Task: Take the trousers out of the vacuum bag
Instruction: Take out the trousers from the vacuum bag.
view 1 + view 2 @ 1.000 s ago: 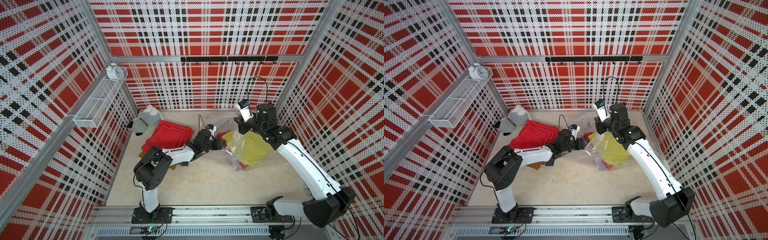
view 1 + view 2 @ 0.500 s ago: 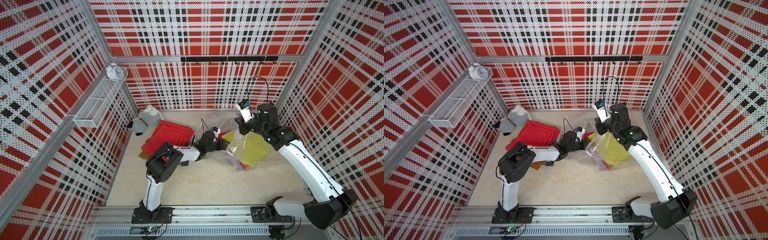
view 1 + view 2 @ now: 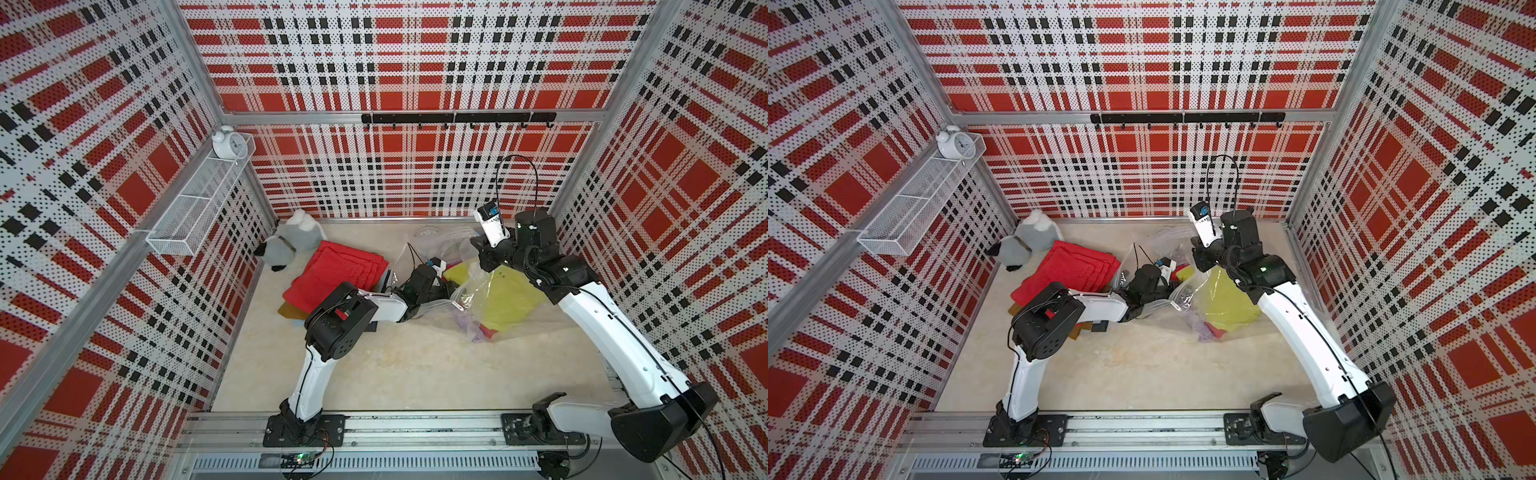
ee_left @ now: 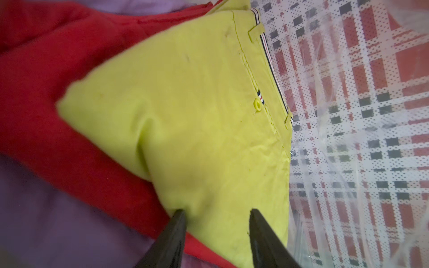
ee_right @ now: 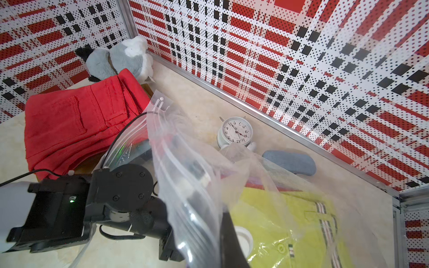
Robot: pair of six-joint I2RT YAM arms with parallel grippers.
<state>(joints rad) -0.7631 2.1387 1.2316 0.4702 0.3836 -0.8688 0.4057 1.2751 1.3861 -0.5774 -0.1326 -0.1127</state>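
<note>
The clear vacuum bag (image 3: 467, 291) (image 3: 1183, 293) lies at the back right of the table. My right gripper (image 3: 484, 257) (image 5: 220, 222) is shut on the vacuum bag's upper sheet (image 5: 185, 162) and holds the mouth lifted. Inside the bag lie yellow-green trousers (image 3: 505, 299) (image 4: 197, 104) on top of red trousers (image 4: 46, 92) and lilac trousers (image 4: 58, 220). My left gripper (image 4: 217, 212) has reached into the mouth. It is open, its two black fingertips (image 4: 180, 214) straddling a fold at the yellow-green pair's edge. A white valve cap (image 5: 243, 236) shows beside the right finger.
Outside the bag, folded red trousers (image 3: 336, 274) (image 5: 74, 123) lie on a mustard-brown pair (image 3: 291, 309) at the back left. A grey-white plush toy (image 3: 291, 245) sits in the corner behind them. A white alarm clock (image 5: 236, 131) and a blue-grey case (image 5: 290, 162) lie by the back wall.
My left arm has pushed to the right, deeper into the bag's mouth, and its jaws have narrowed round the yellow-green fold. The right arm has held the bag in place.
</note>
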